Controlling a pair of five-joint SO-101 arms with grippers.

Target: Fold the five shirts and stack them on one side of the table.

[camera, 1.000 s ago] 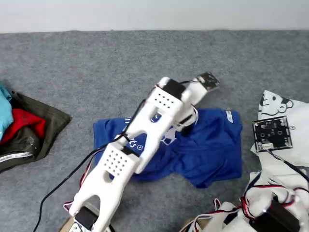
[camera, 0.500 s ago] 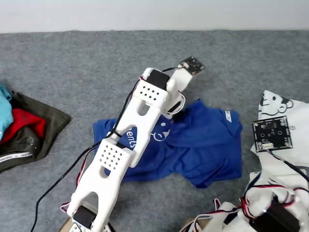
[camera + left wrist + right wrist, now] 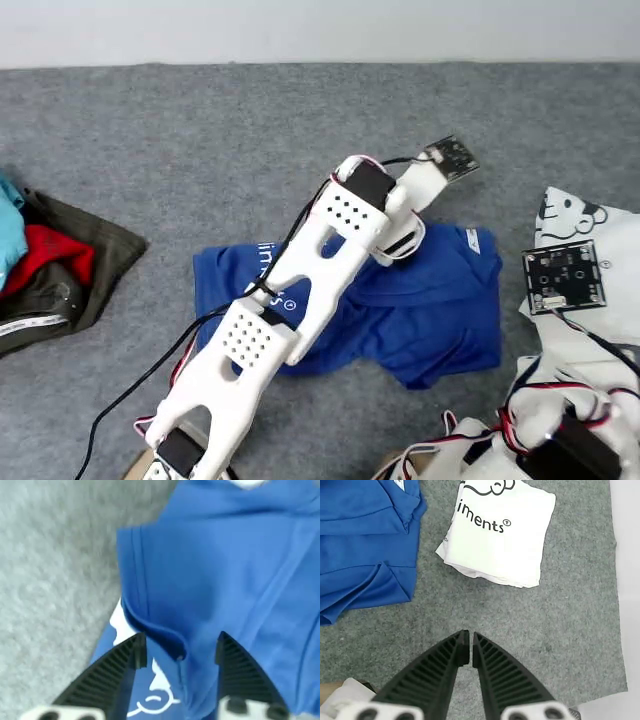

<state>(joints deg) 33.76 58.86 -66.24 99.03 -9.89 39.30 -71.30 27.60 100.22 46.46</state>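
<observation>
Grey felt mat [image 3: 300,120] covers the whole table. Item, near right corner: right arm [image 3: 570,445], a bundle of white links and red wiring. The right gripper [image 3: 470,636] hangs above bare felt with its jaws pressed together and nothing between them, near the white shirt [image 3: 500,535]. Item, centre: blue shirt [image 3: 440,310], lying flat but rumpled and partly doubled over itself, with its printed front to the left and its neck label at the far right corner. Item, across it from the near left: left arm [image 3: 330,240], whose left gripper [image 3: 181,642] sits low over the far part of the blue cloth. Its jaws are spread wide either side of a raised ridge of fabric beside a stitched hem, and nothing is pinched. Handling, as judged: light, limp knit that sags, bunches and drags on the felt. It is not fragile, but layers are likely to separate, so a hold on the hem or the raised ridge, taking both layers, seems soundest. Item, right edge: the white shirt, folded square, print uppermost, just beside the blue one. Item, left edge: heap of shirts [image 3: 50,260] in teal, red and olive, unfolded and well apart from the blue one. Item, far: pale wall [image 3: 320,30].
</observation>
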